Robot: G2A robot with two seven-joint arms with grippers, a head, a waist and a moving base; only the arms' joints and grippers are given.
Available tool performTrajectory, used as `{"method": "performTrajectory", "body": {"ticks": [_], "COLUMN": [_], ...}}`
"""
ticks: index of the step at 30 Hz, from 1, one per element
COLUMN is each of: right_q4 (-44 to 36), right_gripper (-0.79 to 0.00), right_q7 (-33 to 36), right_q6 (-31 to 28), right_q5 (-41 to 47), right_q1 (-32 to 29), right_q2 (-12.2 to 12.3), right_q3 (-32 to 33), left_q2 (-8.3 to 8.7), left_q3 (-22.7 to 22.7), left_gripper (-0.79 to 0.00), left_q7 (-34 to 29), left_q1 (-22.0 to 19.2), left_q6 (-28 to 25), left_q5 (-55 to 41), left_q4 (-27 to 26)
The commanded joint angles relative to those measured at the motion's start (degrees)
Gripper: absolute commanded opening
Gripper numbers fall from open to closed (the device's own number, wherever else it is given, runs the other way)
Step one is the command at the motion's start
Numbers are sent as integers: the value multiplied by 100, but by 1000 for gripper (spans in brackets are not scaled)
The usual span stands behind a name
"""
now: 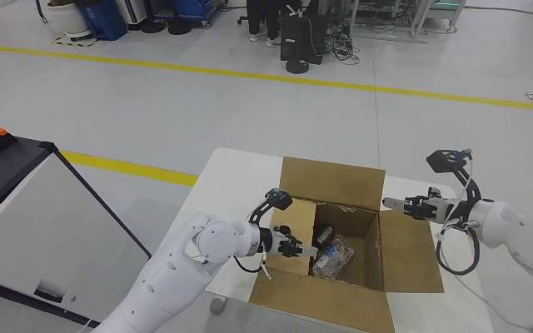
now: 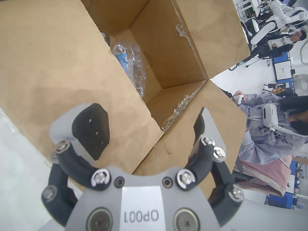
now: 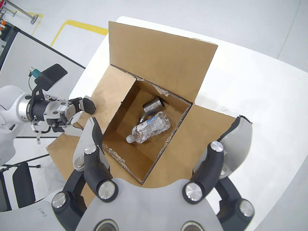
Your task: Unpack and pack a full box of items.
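Closest in, the left gripper (image 2: 146, 114) hung released, its dark-padded fingers (image 2: 91, 126) spread wide with nothing between them. It was poised over the left flap (image 2: 48, 61) of the cardboard box (image 1: 372, 241), near the corner where that flap met the near flap (image 1: 325, 301); whether a finger touched the cardboard could not be told. On the other side the right gripper (image 3: 168, 123) was likewise slack and empty, jaws far apart, held above the box's right side near its far right corner, by the right flap (image 1: 412, 250). Between the two, the box stood on the white table (image 1: 233, 171) with three flaps folded back and the left one folded in over part of the opening. The near one reached out past the table's edge, the left one lay inward and the right one outward, and the back flap (image 1: 333, 179) leaned up and away. Down on the bottom of the box lay a crumpled clear plastic bottle (image 3: 150, 127) on its side, with a white cap at one end and a blue-marked label around its middle. Just beyond it, touching or all but touching its far end, a short dark metal cylinder (image 3: 153, 106) lay tilted near the back wall. Scraps of torn tape (image 2: 181, 28) clung along the rims of the opening. Farther off, past the table, the pale floor (image 1: 166, 108) carried a long yellow line (image 1: 250, 75) running across the room.
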Motion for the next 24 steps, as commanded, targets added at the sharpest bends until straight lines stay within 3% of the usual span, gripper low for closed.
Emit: {"method": "performTrajectory", "body": {"ticks": [1, 8, 15, 20, 24], "right_q4": [0, 0, 0, 298, 639], "right_gripper": [0, 0, 0, 0, 0], "right_q7": [0, 0, 0, 243, 723], "right_q6": [0, 0, 0, 149, -85], "right_q5": [0, 0, 0, 687, 1325], "right_q1": [0, 0, 0, 24, 51], "right_q2": [0, 0, 0, -12, 59], "right_q3": [0, 0, 0, 161, 352], "left_q2": [6, 104, 258, 366, 425], "left_q3": [-60, -521, -1345, -1913, -2265], "left_gripper": [0, 0, 0, 0, 0], "left_q7": [67, 65, 210, 170, 200], "left_q1": [19, 166, 617, 1032, 1281], "left_q6": [-83, -72, -18, -6, -32], "left_q5": [-106, -150, -132, -114, -147], "left_q4": [-145, -909, -1676, -2058, -2311]}}
